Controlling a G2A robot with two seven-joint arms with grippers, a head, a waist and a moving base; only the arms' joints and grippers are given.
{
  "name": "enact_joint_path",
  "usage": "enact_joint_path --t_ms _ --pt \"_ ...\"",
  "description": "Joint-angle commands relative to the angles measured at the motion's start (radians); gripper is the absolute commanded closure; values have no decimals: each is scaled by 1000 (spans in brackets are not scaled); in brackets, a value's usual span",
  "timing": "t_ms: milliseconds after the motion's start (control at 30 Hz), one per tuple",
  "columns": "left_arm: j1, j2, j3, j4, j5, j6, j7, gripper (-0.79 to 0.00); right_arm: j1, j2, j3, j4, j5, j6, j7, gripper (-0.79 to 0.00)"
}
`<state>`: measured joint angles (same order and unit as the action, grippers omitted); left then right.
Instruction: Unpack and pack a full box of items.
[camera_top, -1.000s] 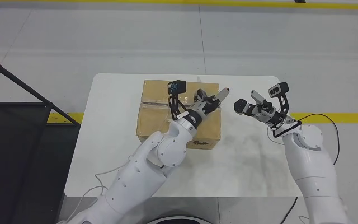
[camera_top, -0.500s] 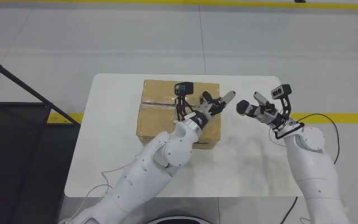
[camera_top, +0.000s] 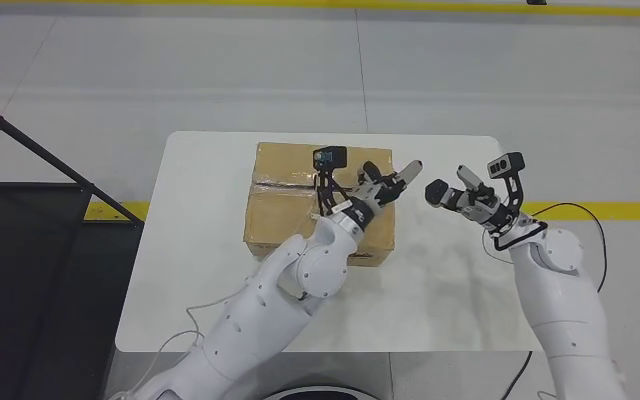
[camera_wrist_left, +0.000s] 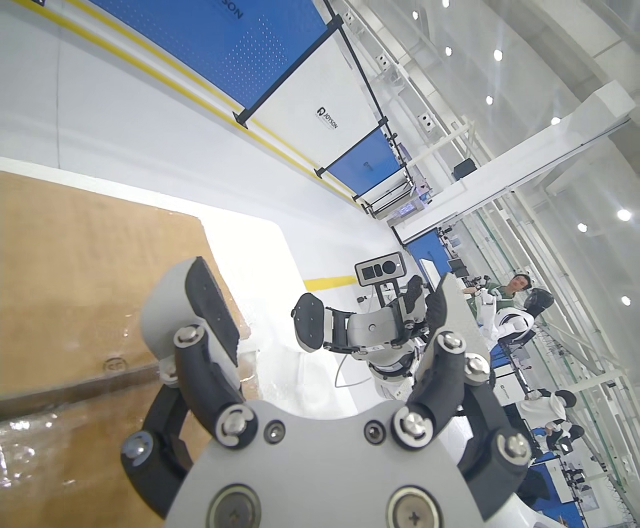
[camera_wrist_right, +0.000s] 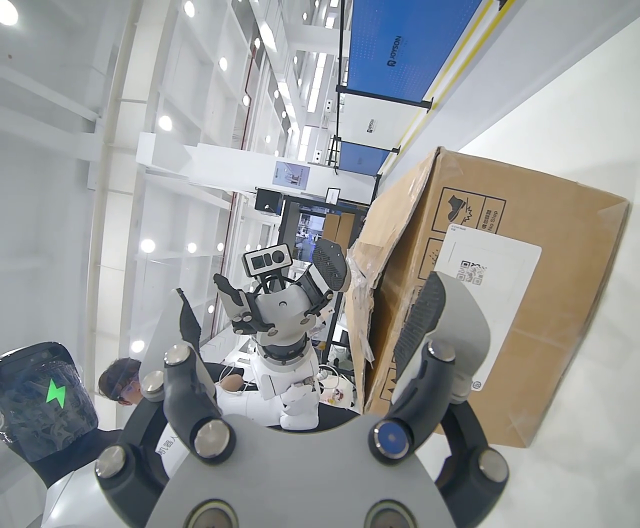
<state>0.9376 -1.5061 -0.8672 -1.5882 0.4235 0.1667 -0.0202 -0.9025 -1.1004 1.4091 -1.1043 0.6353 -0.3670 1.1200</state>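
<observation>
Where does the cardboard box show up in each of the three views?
Top view: cardboard box in the middle of the table.
Left wrist view: its top face, behind the left gripper.
Right wrist view: its labelled side, beyond the right gripper.
Shared landmark: the left gripper, open at the box edge facing the right gripper.

One cardboard box (camera_top: 275, 215), one white table (camera_top: 200, 270)
</observation>
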Motion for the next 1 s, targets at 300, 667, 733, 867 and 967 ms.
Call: enact_joint_path --t_ms 300,667,733,867,967 --pt "208 53 -300 -354 -23 -73 -92 -785 -17 7 13 -187 -2 9 16 -785" --pt "468 106 -753 -395 -172 -218 -242 -785 64 -10 -141 -226 -116 143 -2 -785" --pt "501 112 -793 -377 -180 -248 -272 -785 82 -14 -162 -202 -126 159 -7 -785" --pt "535 121 -822 -334 -177 -289 -328 -785 116 -23 -204 -160 -152 184 -31 -785" --pt "539 126 -813 -306 -185 -313 -380 -785 138 -30 -232 -138 -172 196 -58 -785"
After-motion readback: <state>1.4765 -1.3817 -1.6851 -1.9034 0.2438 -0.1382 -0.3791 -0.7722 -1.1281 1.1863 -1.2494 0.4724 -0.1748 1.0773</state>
